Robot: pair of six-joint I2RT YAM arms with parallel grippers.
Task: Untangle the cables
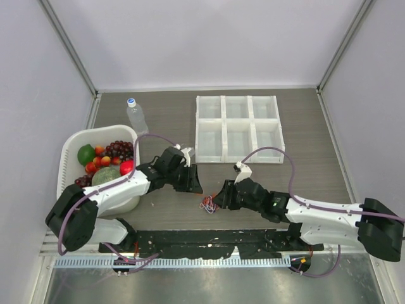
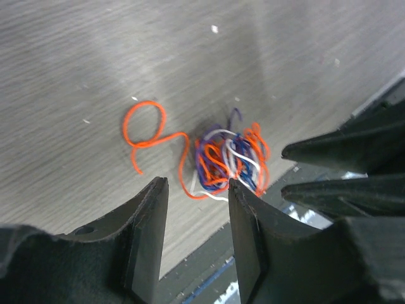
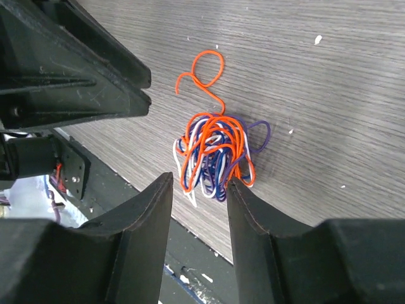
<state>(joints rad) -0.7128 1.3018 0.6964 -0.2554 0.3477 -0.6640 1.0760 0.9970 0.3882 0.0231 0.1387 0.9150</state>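
The cables (image 1: 207, 204) lie in one small tangled clump of orange-red, dark blue/purple and white wires on the wooden table near its front edge. In the left wrist view the clump (image 2: 229, 159) lies just beyond my fingertips, with one orange strand (image 2: 147, 132) looping out to the left. In the right wrist view the clump (image 3: 216, 154) lies just ahead of the jaws. My left gripper (image 1: 195, 183) is open, just left of the clump. My right gripper (image 1: 219, 199) is open, just right of it. Neither holds anything.
A white basket (image 1: 71, 152) of fruit stands at the left, a clear water bottle (image 1: 136, 115) behind it. A white six-compartment tray (image 1: 238, 128) sits at the back. A black rail (image 1: 209, 239) runs along the table's front edge.
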